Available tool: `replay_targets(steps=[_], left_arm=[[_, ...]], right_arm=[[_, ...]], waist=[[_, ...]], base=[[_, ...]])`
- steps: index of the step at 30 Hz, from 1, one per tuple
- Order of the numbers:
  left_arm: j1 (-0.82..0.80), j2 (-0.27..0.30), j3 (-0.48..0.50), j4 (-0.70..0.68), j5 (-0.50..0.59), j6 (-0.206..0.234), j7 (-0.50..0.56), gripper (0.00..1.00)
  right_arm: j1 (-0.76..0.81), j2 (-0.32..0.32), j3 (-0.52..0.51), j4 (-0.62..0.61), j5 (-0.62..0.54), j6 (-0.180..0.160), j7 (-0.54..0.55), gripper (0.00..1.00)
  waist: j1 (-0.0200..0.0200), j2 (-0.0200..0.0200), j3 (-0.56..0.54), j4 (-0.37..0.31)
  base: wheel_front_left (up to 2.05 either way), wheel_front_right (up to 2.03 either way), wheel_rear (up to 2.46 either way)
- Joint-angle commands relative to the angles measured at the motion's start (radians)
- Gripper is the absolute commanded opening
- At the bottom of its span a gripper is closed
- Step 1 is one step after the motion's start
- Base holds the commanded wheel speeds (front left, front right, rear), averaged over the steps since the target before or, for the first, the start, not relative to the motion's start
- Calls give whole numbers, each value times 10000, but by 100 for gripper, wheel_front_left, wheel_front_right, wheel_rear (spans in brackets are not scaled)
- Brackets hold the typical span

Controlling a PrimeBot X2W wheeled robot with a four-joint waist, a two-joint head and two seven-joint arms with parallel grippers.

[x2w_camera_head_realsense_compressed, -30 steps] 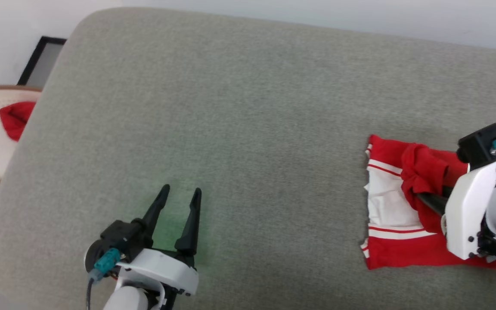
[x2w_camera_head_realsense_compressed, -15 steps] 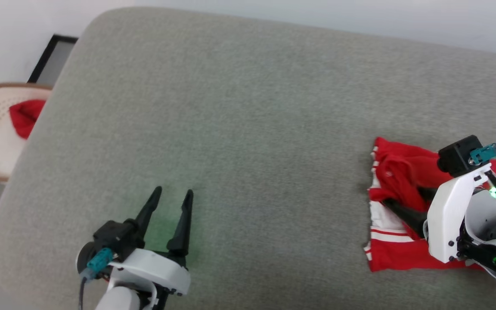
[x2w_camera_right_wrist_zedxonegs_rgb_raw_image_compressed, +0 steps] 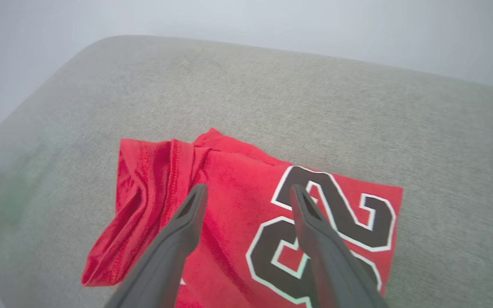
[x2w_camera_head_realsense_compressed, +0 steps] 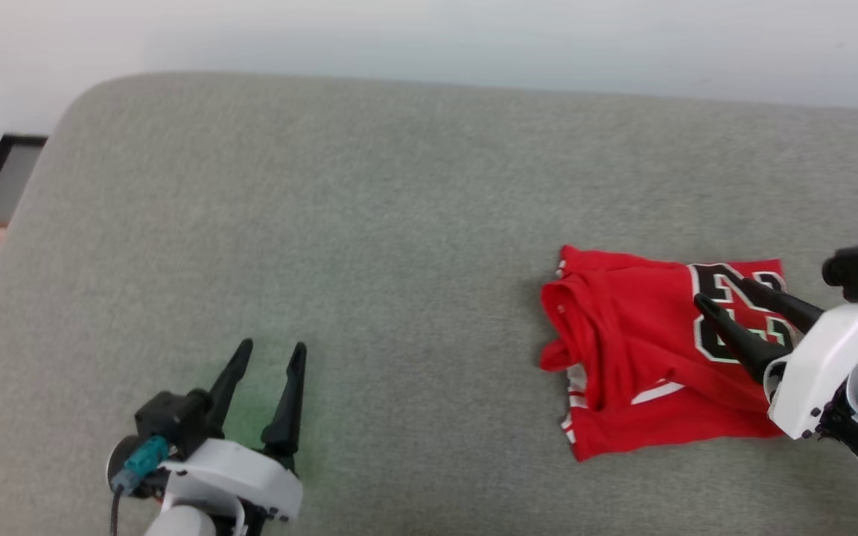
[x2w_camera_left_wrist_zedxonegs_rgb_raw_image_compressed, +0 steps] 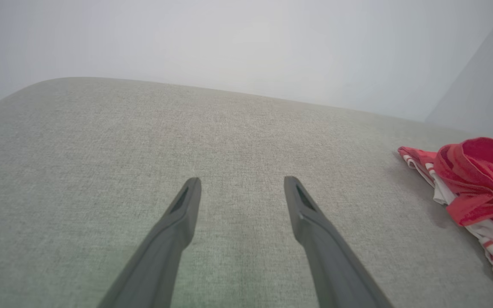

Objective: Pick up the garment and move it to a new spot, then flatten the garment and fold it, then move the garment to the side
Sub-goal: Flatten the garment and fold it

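right pincer (x2w_camera_head_realsense_compressed: 721, 290) open, empty over garment (x2w_camera_head_realsense_compressed: 623, 350) | change: red flap released, now lies bunched at left end, "23" up | fold looks done, side move next | left pincer (x2w_camera_head_realsense_compressed: 272, 345) open, idle

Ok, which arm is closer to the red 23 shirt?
Right. The right end effector is open directly over the garment, at its 23. The left end effector is open far off on the robot's left, over the grey table top.
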Motion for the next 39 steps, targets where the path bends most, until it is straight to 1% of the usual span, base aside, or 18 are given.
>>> replay_targets(steps=[1,4,10,14,17,22,27,34,39], left_arm=[[138,86,5,112,-108,-20,2,100],[228,176,16,329,-226,-20,3,100],[613,255,200,684,-251,-21,3,100],[1018,210,469,564,-142,1,3,100],[1354,94,817,237,-20,110,3,100],[1967,-13,1127,-367,310,109,2,100],[2676,-159,1407,-992,525,83,3,100],[3465,-133,1551,-1766,711,51,2,100],[3983,-166,1736,-2309,659,101,3,100]], right_arm=[[152,-33,83,252,39,-7,-532,100],[245,32,-62,1010,-124,-7,-1741,100],[607,743,-399,2441,-524,-4,-4066,100],[990,1047,-533,2957,-820,-4,-5235,100],[1280,1027,-689,3081,-1151,-4,-5848,100],[1777,1102,-842,2982,-1648,-4,-6175,100],[2411,1125,-1092,2579,-2060,-4,-6139,100],[3578,1253,-1957,1518,-2600,-4,-5844,100],[4394,1435,-2794,567,-2901,-4,-5517,100]], waist=[[0,0,-401,-407],[0,0,-641,-590],[0,0,-1214,-854],[0,0,-1583,-872],[0,0,-1740,-860],[0,0,-1945,-841],[0,0,-2181,-806],[0,0,-2318,-675],[0,0,-2363,-617]], base=[[0,0,0],[0,0,0],[0,0,0],[0,0,0],[0,0,0],[0,0,0],[0,0,0],[0,0,0],[0,0,0]])
